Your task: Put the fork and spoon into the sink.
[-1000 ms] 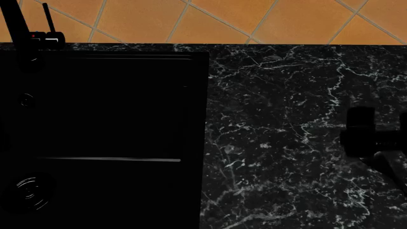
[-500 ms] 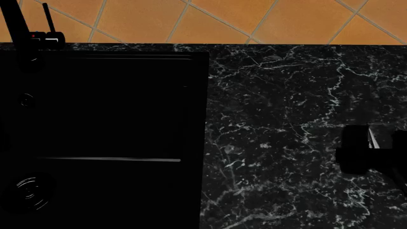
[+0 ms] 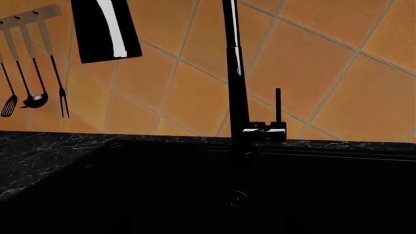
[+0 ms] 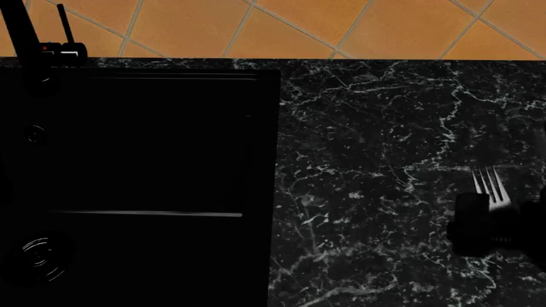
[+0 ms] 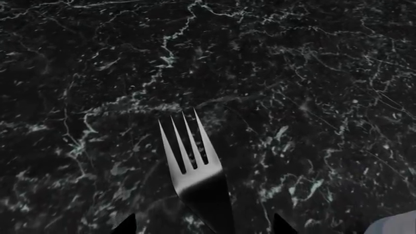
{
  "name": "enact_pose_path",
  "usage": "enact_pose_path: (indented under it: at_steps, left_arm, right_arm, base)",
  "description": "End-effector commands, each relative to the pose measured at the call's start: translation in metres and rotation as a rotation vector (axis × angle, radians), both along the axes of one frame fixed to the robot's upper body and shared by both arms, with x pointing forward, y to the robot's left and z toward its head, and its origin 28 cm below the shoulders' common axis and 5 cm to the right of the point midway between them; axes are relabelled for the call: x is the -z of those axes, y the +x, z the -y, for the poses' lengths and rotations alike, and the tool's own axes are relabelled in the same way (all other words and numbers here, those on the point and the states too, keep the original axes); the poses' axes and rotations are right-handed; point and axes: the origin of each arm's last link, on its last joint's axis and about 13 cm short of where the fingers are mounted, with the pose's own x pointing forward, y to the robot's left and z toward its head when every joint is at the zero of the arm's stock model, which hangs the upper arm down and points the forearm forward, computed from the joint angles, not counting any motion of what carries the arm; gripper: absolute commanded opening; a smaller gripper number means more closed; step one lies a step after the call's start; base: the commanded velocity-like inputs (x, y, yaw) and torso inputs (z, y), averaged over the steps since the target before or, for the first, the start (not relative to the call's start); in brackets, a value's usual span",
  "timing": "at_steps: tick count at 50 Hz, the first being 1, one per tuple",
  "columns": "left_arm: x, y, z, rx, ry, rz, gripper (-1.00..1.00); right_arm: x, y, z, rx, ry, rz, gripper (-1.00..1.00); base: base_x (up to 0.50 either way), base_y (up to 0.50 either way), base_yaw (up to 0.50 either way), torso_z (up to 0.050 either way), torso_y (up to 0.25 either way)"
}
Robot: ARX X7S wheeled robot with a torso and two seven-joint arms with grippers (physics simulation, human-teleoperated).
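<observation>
The fork (image 4: 490,182) lies on the black marble counter at the far right, its tines pointing toward the wall. My right gripper (image 4: 505,224) hangs over its handle, open. In the right wrist view the tines (image 5: 188,146) show plainly and the handle runs back between two widely spread fingertips (image 5: 126,225), neither touching it. The sink (image 4: 171,147) is the black basin at the left, with its drain (image 4: 36,256) at the near left. The spoon is out of view. My left gripper does not show in any view.
A tall black faucet (image 4: 25,38) stands at the sink's back left corner; the left wrist view looks across the sink (image 3: 162,185) at it (image 3: 235,97). Utensils hang on the tiled wall (image 3: 29,92). A pale rounded edge (image 5: 396,224) shows near the fork.
My right gripper has drawn back toward the counter's near edge, uncovering the fork's tines that it hid a second ago. The sink side is unchanged.
</observation>
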Motion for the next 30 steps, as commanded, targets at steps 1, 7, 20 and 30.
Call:
enact_pose_path:
  at_steps: [1, 7, 20, 30]
  left_arm:
    - [0.002, -0.001, -0.001, -0.002, -0.003, -0.003, 1.00]
    - [0.002, -0.002, -0.001, -0.004, -0.004, -0.004, 1.00]
    - [0.001, -0.002, 0.000, -0.004, -0.002, -0.004, 1.00]
    - [0.002, -0.001, 0.000, -0.004, -0.002, -0.005, 1.00]
  right_arm:
    - [0.006, -0.002, 0.003, 0.023, 0.001, -0.017, 1.00]
    - [0.009, -0.003, 0.004, 0.036, 0.008, -0.023, 1.00]
    - [0.017, 0.002, 0.005, 0.040, 0.032, -0.031, 1.00]
    - [0.023, 0.005, 0.005, 0.045, 0.041, -0.046, 1.00]
  base:
    - [0.00, 0.00, 0.00, 0.000, 0.000]
    - [0.00, 0.00, 0.00, 0.000, 0.000]
    - [0.00, 0.00, 0.00, 0.000, 0.000]
    - [0.00, 0.00, 0.00, 0.000, 0.000]
